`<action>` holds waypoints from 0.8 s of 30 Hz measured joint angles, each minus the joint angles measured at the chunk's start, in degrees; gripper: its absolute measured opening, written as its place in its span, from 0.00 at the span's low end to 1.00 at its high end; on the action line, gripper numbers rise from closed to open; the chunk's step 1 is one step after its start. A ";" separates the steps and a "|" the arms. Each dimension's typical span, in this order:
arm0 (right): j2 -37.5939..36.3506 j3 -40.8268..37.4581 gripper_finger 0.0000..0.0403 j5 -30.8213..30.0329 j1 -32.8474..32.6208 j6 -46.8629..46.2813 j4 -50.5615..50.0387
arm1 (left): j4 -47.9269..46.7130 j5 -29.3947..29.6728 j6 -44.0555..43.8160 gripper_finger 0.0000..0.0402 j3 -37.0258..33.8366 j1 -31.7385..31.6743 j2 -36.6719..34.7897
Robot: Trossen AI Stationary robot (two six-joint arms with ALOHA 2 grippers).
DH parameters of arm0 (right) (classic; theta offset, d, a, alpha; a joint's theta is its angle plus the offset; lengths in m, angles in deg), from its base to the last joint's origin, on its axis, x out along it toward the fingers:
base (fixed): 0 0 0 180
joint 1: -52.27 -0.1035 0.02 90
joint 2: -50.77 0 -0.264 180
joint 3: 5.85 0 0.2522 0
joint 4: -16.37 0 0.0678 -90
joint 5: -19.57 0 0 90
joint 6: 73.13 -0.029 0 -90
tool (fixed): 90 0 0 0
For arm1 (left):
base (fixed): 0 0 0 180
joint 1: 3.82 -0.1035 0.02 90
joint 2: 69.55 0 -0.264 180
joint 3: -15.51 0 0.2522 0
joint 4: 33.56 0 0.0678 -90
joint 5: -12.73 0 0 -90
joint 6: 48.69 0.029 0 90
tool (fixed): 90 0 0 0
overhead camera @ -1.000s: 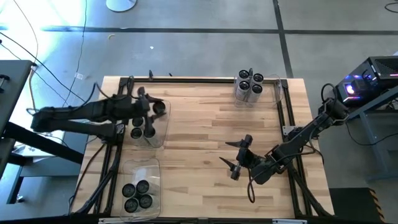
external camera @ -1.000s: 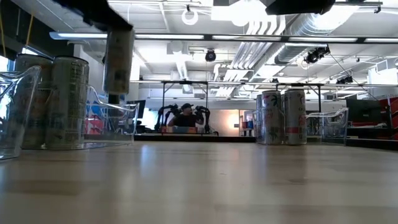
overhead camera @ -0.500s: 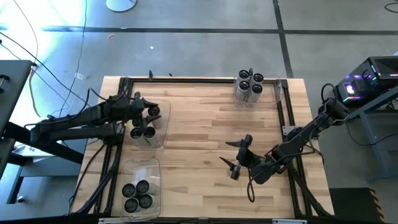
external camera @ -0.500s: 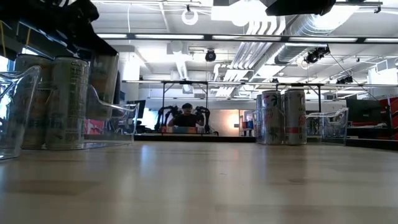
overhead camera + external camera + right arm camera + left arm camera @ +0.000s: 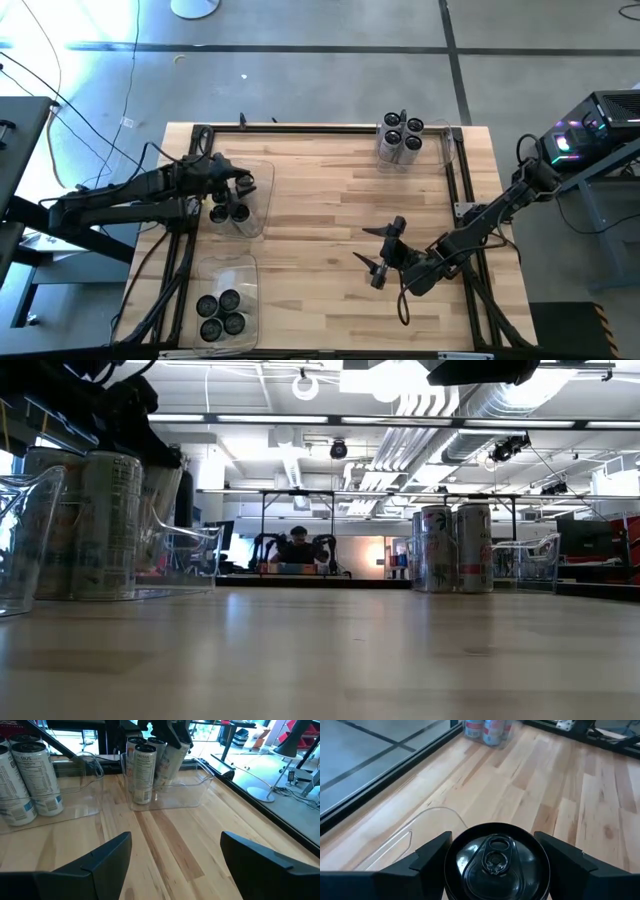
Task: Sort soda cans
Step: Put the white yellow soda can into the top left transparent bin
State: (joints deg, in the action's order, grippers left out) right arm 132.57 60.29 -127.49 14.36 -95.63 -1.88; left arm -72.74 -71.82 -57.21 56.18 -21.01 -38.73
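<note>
My left gripper (image 5: 240, 184) is over the clear bin (image 5: 256, 218) at the table's left edge, shut on a dark-topped soda can (image 5: 495, 862). The can leans inside the bin (image 5: 170, 755), next to three upright cans (image 5: 230, 212). A second bin (image 5: 225, 272) at the near left corner has several cans standing in it. A third bin (image 5: 450, 150) at the far right also holds several. My right gripper (image 5: 378, 252) hovers open over bare wood a little right of the table's middle, with nothing between its fingers. My left gripper pinches the can between its two fingers, on opposite sides of its wall just under the top rim (image 5: 451, 866). The fingers (image 5: 432, 857) come from the table's left, slanting down. The can is tilted with its lower end inside the bin. I cannot tell whether it touches the bin's floor.
Black rails (image 5: 460, 190) run along the table's edges. The wide middle of the wooden tabletop (image 5: 330, 200) lies bare between the bins. Beyond the far edge, other arm rigs and a seated person (image 5: 297, 548) show in the room.
My left gripper has gone down and a little toward the table's left edge, carrying the can from above the bin down among the cans inside it. The wrist has rolled, and the can, upright before, now leans. The gripper keeps its hold.
</note>
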 joint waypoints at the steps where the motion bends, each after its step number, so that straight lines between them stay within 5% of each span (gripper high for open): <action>1: 0.00 0.00 0.75 0.00 0.00 0.00 0.00 | 0.06 0.03 0.00 0.61 0.00 0.00 0.03; 9: 0.00 0.00 0.75 0.02 -0.02 -0.20 -0.48 | 0.00 4.05 -1.33 0.61 0.01 2.42 0.40; 24: 0.00 0.00 0.75 0.21 -0.02 -0.66 -0.48 | 10.23 22.27 -6.81 0.61 -8.13 16.97 0.31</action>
State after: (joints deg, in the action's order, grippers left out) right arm 132.57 60.29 -127.28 14.33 -96.29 -2.37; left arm -62.51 -49.55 -64.01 48.05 -4.05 -38.43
